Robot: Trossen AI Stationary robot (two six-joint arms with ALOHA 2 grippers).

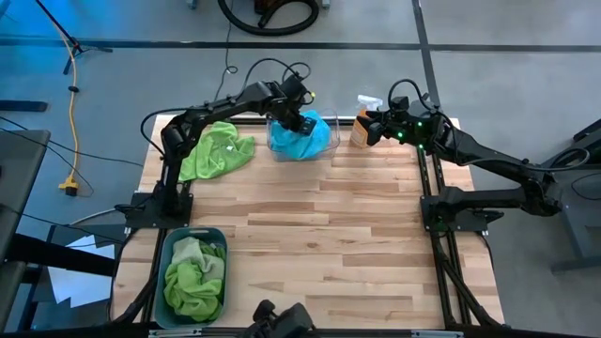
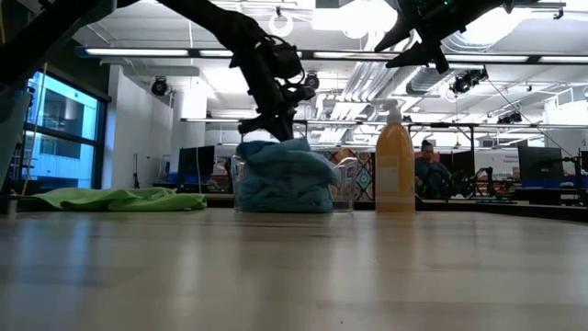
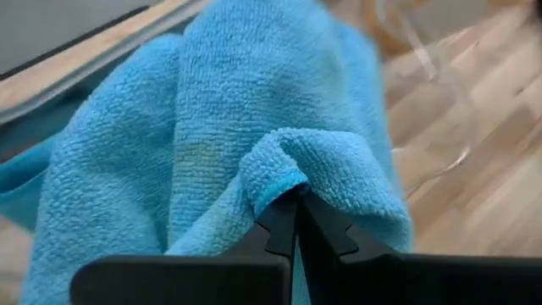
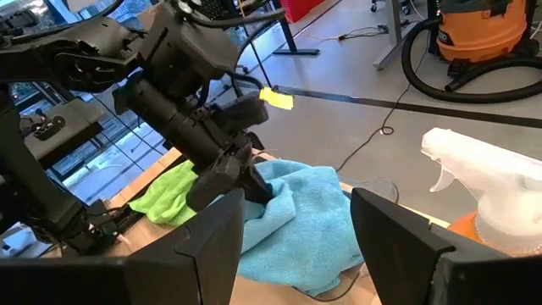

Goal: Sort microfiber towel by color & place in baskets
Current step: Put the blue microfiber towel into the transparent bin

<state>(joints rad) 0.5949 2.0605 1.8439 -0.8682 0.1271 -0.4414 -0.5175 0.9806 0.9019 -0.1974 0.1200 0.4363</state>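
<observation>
A heap of turquoise blue microfiber towel fills the clear basket at the table's far middle and rises above its rim. My left gripper stands over the heap, shut on a blue towel. One lime green towel lies spread on the table at the far left. More green towels fill the teal-grey basket at the near left. My right gripper hangs open in the air at the far right, beside the orange spray bottle, and touches nothing. My left gripper pinches a raised fold at the top of the blue towel between its two fingers. The fingers slant down at it from above. The rest of the towel lies draped on the heap in the clear basket.
The orange spray bottle stands upright just right of the clear basket, near my right gripper. Bare wooden tabletop spreads across the middle and near right. In the low view, a person sits in the room beyond the table.
</observation>
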